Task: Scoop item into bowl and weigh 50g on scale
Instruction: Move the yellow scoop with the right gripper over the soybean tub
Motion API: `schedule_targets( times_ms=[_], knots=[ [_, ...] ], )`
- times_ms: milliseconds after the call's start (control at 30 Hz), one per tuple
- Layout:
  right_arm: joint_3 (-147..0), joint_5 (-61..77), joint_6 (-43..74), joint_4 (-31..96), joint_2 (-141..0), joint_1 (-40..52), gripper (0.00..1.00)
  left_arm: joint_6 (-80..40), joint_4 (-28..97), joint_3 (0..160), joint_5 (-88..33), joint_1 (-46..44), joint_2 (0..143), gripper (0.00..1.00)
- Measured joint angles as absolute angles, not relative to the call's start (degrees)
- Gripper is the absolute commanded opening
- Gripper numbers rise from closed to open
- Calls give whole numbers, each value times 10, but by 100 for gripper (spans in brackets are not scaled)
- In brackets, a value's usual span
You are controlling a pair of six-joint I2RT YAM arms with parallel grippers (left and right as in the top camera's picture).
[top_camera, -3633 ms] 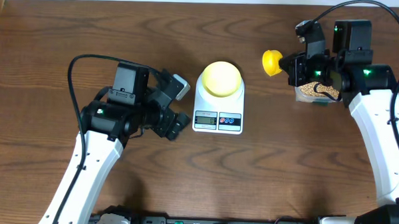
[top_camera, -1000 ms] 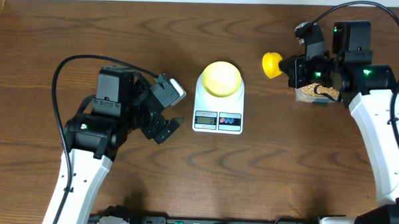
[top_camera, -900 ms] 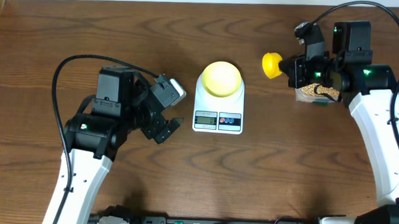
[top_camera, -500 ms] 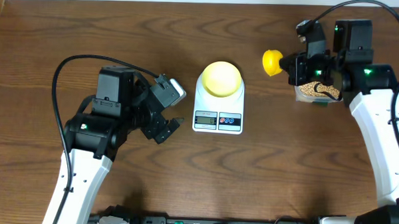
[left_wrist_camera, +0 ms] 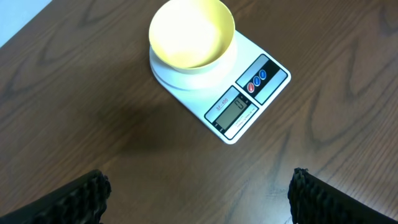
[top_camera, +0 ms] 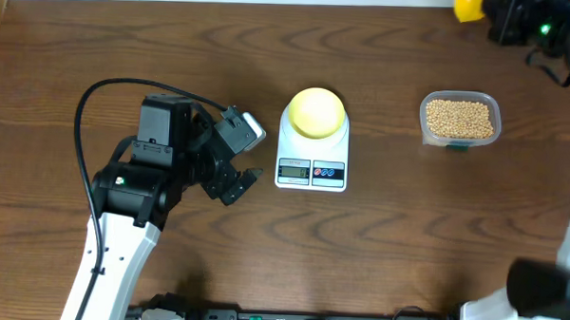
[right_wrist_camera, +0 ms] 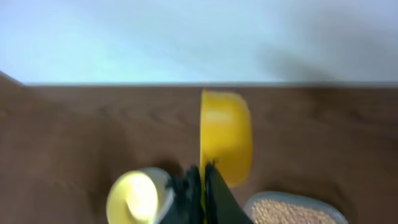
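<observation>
Fingers (left_wrist_camera: 68,202) of my left gripper (top_camera: 240,185) stand wide apart at the bottom corners of the left wrist view, holding nothing. Beyond them, toward the upper centre, sits the scale (left_wrist_camera: 239,102) with the pale yellow bowl (left_wrist_camera: 191,32) on its platform. In the overhead view the clear tub (top_camera: 459,141), well right of the scale, holds the beans (top_camera: 460,116). Farthest off, in the upper right corner, my right gripper (right_wrist_camera: 200,183) is clamped on the yellow scoop (right_wrist_camera: 227,134), which is turned on edge.

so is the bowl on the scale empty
Empty: the left wrist view shows only bare pale yellow inside the bowl on the scale; the beans sit in the clear tub.
</observation>
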State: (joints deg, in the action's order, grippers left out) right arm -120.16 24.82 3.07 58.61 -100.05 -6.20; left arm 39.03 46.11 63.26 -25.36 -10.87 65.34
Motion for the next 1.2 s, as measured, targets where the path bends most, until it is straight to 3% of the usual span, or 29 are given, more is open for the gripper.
schedule_targets(
  times_ms=[200, 433, 800, 1200],
  knots=[
    [-1331, 224, 46, 723, -1134, -74, 1, 390, 462, 633, -254, -109, 653, 94],
    [-1362, 172, 52, 812, -1175, -74, 1, 390, 461, 633, -254, -109, 653, 94],
    [-1363, 61, 25, 864, -1187, -72, 1, 390, 461, 633, -254, -109, 653, 94],
    [-1360, 27, -7, 872, -1207, -73, 1, 390, 461, 633, -254, -109, 653, 94]
  ],
)
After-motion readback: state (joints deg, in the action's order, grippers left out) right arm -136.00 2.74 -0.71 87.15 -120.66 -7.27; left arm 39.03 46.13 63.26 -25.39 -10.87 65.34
